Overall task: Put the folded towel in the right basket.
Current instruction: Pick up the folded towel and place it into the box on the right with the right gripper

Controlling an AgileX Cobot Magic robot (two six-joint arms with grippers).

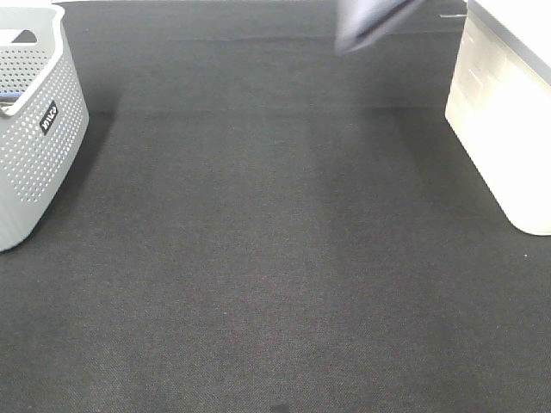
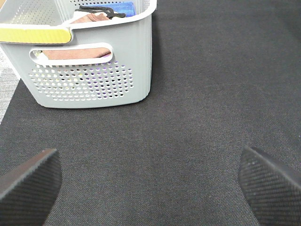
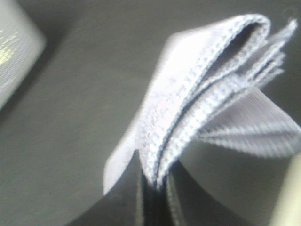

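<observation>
The folded towel (image 3: 207, 94), pale grey-blue with several layers, is pinched at one edge in my right gripper (image 3: 154, 188), which is shut on it and holds it in the air above the black mat. In the exterior high view the towel (image 1: 370, 21) is a blurred pale shape at the far top edge, left of the white right basket (image 1: 508, 129). The right gripper itself is not visible there. My left gripper (image 2: 150, 179) is open and empty, its black fingers (image 2: 33, 183) spread wide high over the mat.
The grey perforated left basket (image 1: 34, 146) stands at the left edge. In the left wrist view the basket (image 2: 94, 70) holds a reddish-brown cloth (image 2: 75, 52) and a blue item (image 2: 123, 8). A black mat (image 1: 275, 258) covers the table.
</observation>
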